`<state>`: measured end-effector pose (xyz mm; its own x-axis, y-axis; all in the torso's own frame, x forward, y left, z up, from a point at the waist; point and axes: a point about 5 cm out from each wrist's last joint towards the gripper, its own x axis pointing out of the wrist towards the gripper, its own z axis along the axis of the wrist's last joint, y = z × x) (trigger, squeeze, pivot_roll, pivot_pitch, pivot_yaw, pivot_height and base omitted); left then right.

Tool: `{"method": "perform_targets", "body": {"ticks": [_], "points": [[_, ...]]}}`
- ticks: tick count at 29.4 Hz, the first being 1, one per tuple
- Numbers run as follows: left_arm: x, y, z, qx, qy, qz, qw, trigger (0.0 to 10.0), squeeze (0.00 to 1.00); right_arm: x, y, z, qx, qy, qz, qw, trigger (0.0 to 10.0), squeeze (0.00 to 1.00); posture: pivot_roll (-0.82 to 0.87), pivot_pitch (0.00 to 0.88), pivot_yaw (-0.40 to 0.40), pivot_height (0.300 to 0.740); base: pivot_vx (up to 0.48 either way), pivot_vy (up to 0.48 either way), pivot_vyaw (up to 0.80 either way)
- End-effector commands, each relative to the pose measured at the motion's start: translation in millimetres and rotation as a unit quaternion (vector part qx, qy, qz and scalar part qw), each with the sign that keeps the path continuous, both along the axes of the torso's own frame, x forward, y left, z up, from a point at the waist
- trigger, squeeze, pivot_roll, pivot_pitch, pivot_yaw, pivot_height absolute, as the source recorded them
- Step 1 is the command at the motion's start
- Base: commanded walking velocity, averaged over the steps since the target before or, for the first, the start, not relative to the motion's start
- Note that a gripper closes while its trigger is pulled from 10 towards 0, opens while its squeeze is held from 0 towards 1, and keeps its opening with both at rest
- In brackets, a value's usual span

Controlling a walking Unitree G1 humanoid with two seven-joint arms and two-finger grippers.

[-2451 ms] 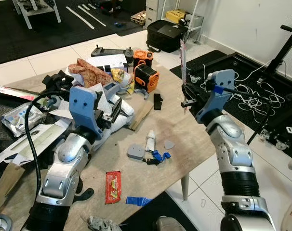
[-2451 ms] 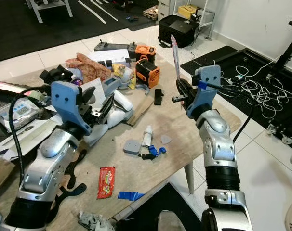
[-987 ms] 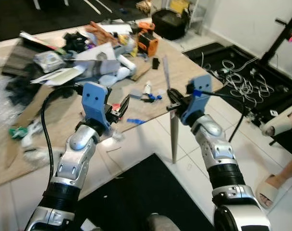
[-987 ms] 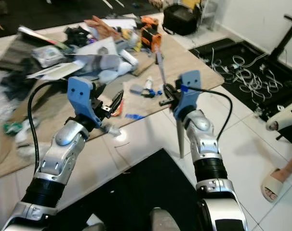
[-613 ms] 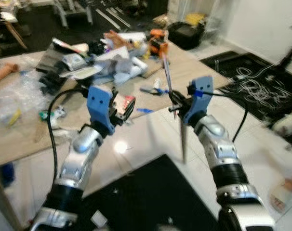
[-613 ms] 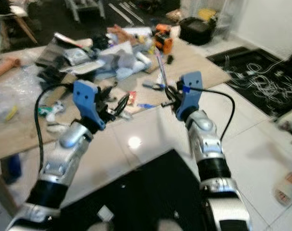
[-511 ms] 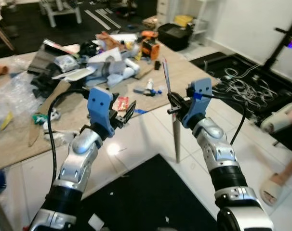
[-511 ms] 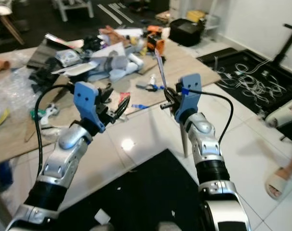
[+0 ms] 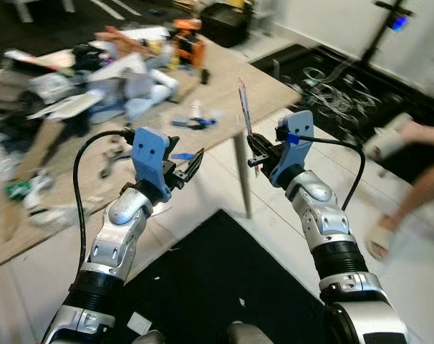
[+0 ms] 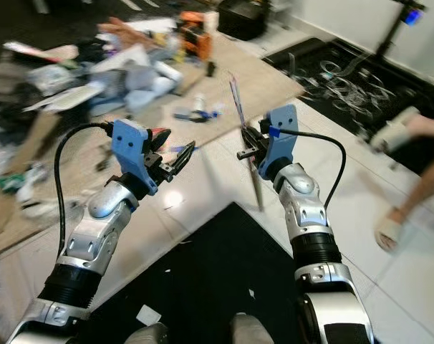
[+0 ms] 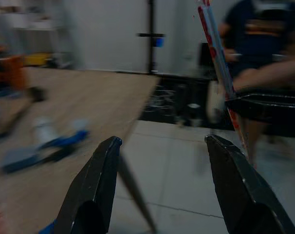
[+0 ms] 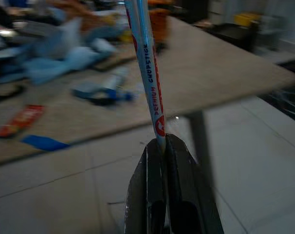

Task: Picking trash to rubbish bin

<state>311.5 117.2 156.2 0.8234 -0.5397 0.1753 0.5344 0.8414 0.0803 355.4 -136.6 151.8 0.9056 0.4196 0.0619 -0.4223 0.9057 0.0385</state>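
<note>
The robot stands back from a cluttered wooden table [image 9: 271,89], both silver arms raised over white floor tiles and a black mat [image 9: 224,287].

The right gripper [image 12: 158,146] is clamped on the lower end of a long, thin chopstick wrapper [image 9: 243,107], which rises upright from the pinched fingers. The right wrist view gives what the head cameras cannot: red and blue lettering along the pale sleeve, and the two black fingers pressed flat together on it with no gap. In the left eye view the same sleeve reads as a thin red-and-white strip at about 12 o'clock from the gripper, in front of the table's near corner.

The left gripper [image 9: 190,163] holds nothing; its fingers are spread apart. The left wrist view shows that spread plainly, with the table edge and floor between the two fingers, and the wrapper and the right gripper's dark fingers across from it. The grippers are near each other but apart.

On the table, toward 10 and 11 o'clock, lies blurred clutter: paper and plastic, an orange device [image 9: 189,44], a small white bottle [image 9: 196,110] and blue scraps [image 9: 181,155] near the edge. A table leg [image 9: 240,175] drops between the arms.

At 3 o'clock a person's leg and slippered foot [image 9: 379,233] stand on the tiles; the left wrist view alone shows a dark-shirted torso [image 11: 264,34], blurred.
</note>
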Motion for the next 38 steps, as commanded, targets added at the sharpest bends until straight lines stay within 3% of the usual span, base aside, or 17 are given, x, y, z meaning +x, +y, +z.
{"method": "perform_targets", "body": {"ticks": [1,38], "points": [[0.4,-1.7,-1.9,-0.006,0.003,-0.005,1.0,10.0,0.0,1.1,-0.1,1.3,0.003,-0.002,0.0,1.0,10.0,0.0,-0.07,0.0,-0.035,0.74,0.0,0.0,-0.8],[2.4,1.1,-0.9,-0.016,0.001,-0.013,1.0,10.0,0.0,4.2,1.1,-1.2,0.002,0.012,0.003,1.0,10.0,0.0,-0.07,0.0,-0.033,0.74,0.0,0.0,-0.8]]}}
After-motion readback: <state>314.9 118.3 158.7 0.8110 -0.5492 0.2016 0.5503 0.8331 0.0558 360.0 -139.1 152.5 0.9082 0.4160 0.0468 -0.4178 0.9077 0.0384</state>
